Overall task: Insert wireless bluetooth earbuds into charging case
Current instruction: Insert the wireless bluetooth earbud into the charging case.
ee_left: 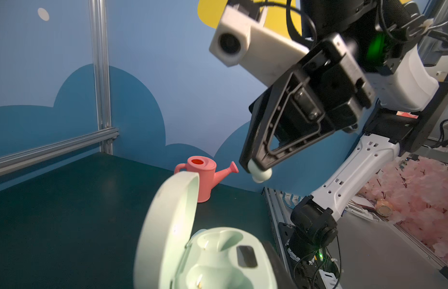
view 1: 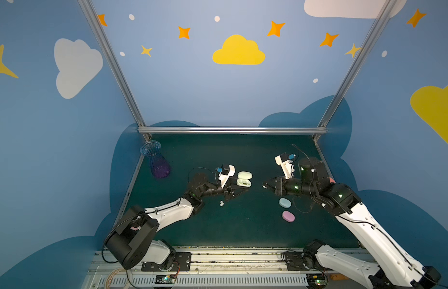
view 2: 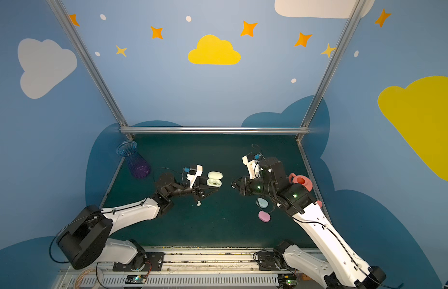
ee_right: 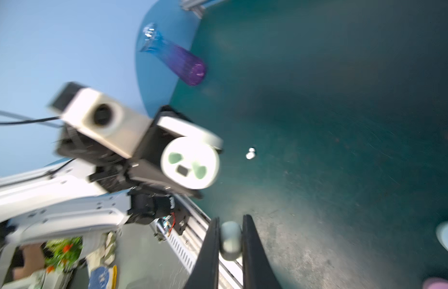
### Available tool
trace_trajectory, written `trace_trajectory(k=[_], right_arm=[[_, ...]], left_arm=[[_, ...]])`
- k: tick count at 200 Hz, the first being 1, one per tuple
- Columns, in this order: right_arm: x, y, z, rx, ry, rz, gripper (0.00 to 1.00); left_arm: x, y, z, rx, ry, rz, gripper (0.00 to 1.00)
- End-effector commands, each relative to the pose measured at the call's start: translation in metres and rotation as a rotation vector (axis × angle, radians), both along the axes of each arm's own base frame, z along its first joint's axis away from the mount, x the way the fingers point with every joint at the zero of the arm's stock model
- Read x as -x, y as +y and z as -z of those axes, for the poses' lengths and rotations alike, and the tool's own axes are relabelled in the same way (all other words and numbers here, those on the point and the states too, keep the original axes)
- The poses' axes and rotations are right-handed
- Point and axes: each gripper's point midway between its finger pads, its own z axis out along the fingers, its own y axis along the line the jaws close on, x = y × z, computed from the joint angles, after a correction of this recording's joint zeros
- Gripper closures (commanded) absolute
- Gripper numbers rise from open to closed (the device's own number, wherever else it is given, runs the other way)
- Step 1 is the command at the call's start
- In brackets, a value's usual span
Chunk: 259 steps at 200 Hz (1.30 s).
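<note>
Partly hides the pink watering can behind the right arm in a top view; shows it partly hidden behind the open lid from the left wrist. Blurs the right claw, pinched on a mint earbud, apart from the open mint charging case gripped by the left claw. Leaves a white earbud loose on open worktop.

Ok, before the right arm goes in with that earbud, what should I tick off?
1. Earbud pinched in right gripper: ok.
2. Charging case held by left gripper: ok.
3. Lid open: ok.
4. Sockets both empty: ok.
5. Earbud turned to match a socket: cannot tell.
6. Second earbud in hand: not ok, it lies loose on the table.
</note>
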Motion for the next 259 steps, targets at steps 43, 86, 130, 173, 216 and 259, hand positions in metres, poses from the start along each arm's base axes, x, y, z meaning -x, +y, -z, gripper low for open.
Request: trace_trajectory(k=[43,86,130,173,216,259], right_arm=[[0.026,0.033,-0.032,-0.186,0.007,-0.244,0.9],[0.023,0.04,-0.029,-0.205,0.028,-0.265,0.9],[0.016,0.043,-0.016,-0.178,0.052,-0.258,0.9],[0.013,0.043,-0.004,-0.151,0.069,-0.249,0.9],[0.013,0.044,0.003,-0.15,0.093,-0.243,0.9],[0.011,0.04,0.009,-0.121,0.096,-0.221,0.74]], left_arm=[[0.013,-0.011,-0.026,0.062,-0.092,0.163,0.97],[0.024,-0.014,-0.022,0.055,-0.099,0.203,0.97],[0.034,-0.015,-0.025,0.044,-0.13,0.221,0.97],[0.039,-0.011,-0.031,0.047,-0.156,0.213,0.97],[0.04,-0.009,-0.033,0.051,-0.169,0.203,0.97],[0.041,-0.009,-0.035,0.055,-0.173,0.203,0.97]])
